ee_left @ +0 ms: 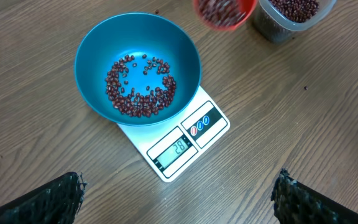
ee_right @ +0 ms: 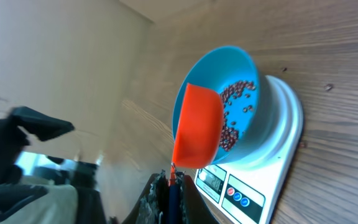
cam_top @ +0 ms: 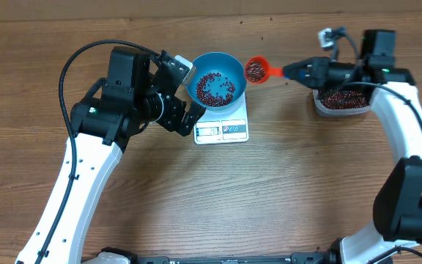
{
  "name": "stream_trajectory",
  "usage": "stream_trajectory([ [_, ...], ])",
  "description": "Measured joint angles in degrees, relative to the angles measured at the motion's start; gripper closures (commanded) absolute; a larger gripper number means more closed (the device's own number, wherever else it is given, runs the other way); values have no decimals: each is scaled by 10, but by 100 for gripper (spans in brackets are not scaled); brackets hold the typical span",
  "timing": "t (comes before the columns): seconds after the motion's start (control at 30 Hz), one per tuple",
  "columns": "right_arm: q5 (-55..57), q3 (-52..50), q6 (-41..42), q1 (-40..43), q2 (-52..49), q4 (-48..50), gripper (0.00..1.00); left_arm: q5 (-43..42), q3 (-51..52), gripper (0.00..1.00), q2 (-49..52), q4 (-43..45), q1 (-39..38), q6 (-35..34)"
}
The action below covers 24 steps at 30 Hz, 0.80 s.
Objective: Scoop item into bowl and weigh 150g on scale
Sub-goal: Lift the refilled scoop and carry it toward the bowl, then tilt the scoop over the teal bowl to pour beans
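Observation:
The light-blue bowl (cam_top: 216, 78) (ee_left: 137, 70) (ee_right: 229, 106) stands on the white scale (cam_top: 223, 128) (ee_left: 182, 144) (ee_right: 263, 186) and holds a thin layer of dark red beans (cam_top: 215, 87) (ee_left: 140, 87). My right gripper (cam_top: 299, 71) (ee_right: 174, 186) is shut on the handle of an orange scoop (cam_top: 256, 70) (ee_left: 224, 11) (ee_right: 197, 124). The scoop is full of beans and hangs just right of the bowl's rim. My left gripper (cam_top: 189, 95) (ee_left: 179, 199) stands wide open left of the scale, holding nothing.
A clear plastic tub (cam_top: 343, 101) (ee_left: 289, 17) with more beans sits at the right, under my right arm. A few stray beans lie on the wooden table (cam_top: 269, 191).

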<state>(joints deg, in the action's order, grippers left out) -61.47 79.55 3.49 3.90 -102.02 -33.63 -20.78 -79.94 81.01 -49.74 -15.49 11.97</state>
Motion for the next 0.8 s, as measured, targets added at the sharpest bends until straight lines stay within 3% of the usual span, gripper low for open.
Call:
stream_trajectory([
  [0.3, 251, 28, 13, -151, 55, 2, 96, 0, 0, 0, 0, 0, 0, 0],
  [0.67, 580, 32, -63, -318, 63, 4, 96, 0, 0, 0, 0, 0, 0, 0],
  [0.8, 649, 32, -108, -356, 63, 12, 96, 0, 0, 1, 0, 0, 0, 0],
])
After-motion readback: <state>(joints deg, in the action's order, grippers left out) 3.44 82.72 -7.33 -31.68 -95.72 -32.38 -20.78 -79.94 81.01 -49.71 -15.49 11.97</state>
